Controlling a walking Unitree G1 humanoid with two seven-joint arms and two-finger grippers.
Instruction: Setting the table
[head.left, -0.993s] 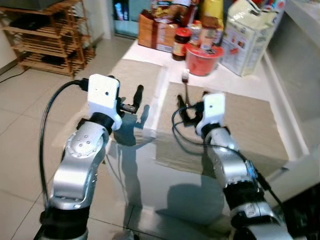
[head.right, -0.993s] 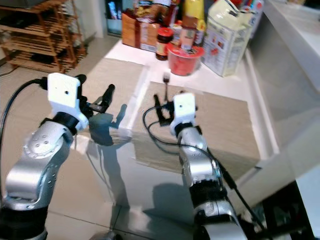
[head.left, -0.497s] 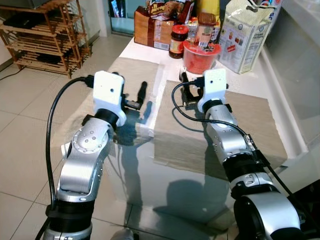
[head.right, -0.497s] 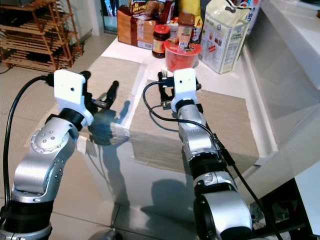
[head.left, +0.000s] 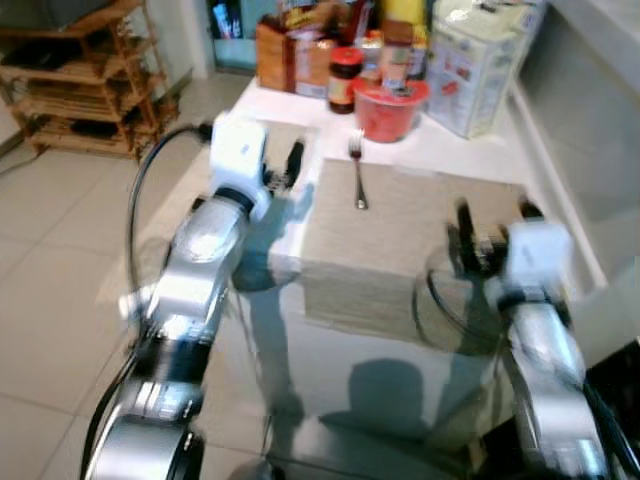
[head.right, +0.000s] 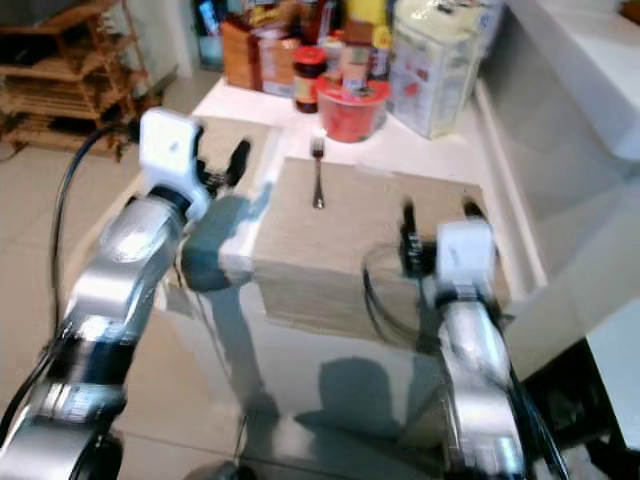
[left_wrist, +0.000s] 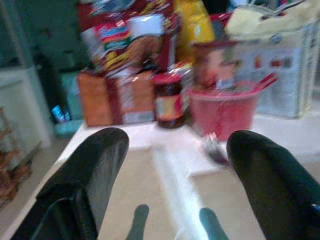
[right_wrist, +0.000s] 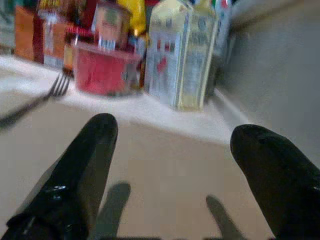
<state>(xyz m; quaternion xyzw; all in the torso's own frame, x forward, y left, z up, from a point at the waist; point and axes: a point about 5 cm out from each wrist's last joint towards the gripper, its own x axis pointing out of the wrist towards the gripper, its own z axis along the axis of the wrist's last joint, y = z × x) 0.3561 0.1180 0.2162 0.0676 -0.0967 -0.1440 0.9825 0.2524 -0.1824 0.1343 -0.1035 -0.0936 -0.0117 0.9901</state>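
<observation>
Beige woven placemat (head.left: 420, 215) lying across white table (head.left: 470, 150); fork (head.left: 357, 175) resting on placemat's far-left edge, tines toward red bowl (head.left: 388, 108). Left gripper (head.left: 285, 165) hovering just left of placemat, fingers spread wide, empty. Right gripper (head.left: 492, 215) over placemat's near-right part, fingers wide, empty. Advisable: fetching next utensil, laying it parallel to fork. Motion blur obscuring jar labels behind placemat.

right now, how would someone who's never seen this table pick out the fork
Start at the white table, whose far end is crowded with groceries. Nearer lies a beige placemat. At its far left edge, just before the red bowl, lies the fork, tines toward the bowl: the one thin metal piece there.
</observation>
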